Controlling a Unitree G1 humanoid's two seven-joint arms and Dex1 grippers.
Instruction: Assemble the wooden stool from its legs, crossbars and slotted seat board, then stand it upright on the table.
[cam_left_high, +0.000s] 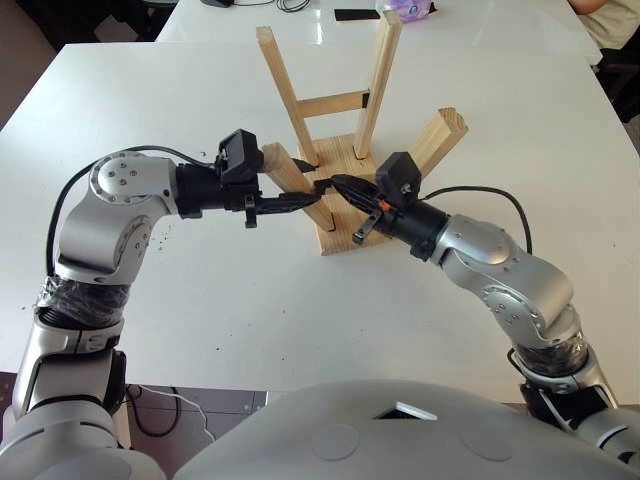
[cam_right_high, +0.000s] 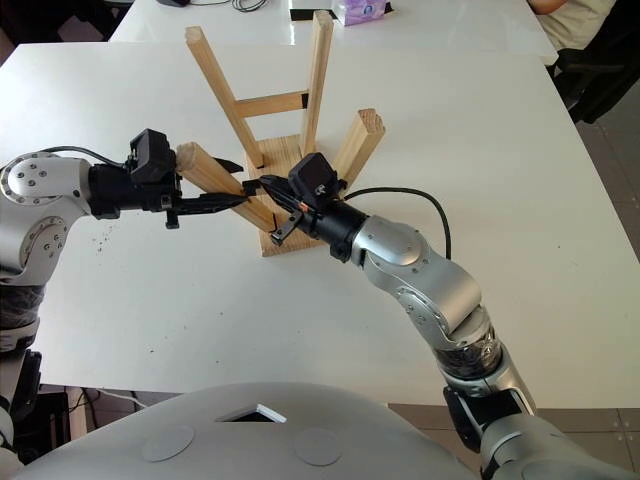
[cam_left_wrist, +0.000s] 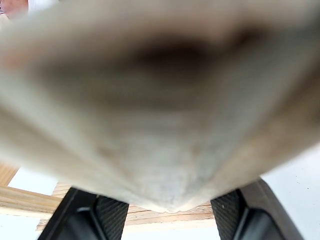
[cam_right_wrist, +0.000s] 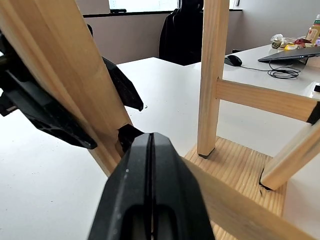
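The stool lies upside down on the white table, its slotted seat board (cam_left_high: 345, 242) flat on the surface. Two far legs (cam_left_high: 285, 90) (cam_left_high: 378, 80) stand in the board, joined by a crossbar (cam_left_high: 330, 103). A third leg (cam_left_high: 442, 135) leans out to the right. The near left leg (cam_left_high: 282, 163) tilts leftward, and my left gripper (cam_left_high: 300, 197) is shut on it, fingers (cam_left_wrist: 100, 220) either side of the wood (cam_left_wrist: 160, 100). My right gripper (cam_right_wrist: 150, 137) is shut, its tips at a crossbar joint partway up that leg.
Bare tabletop lies to the left, right and front of the stool. A second white table behind carries a black laptop (cam_left_high: 357, 15) and a purple packet (cam_left_high: 405, 8). A dark chair (cam_left_high: 622, 85) stands at the far right.
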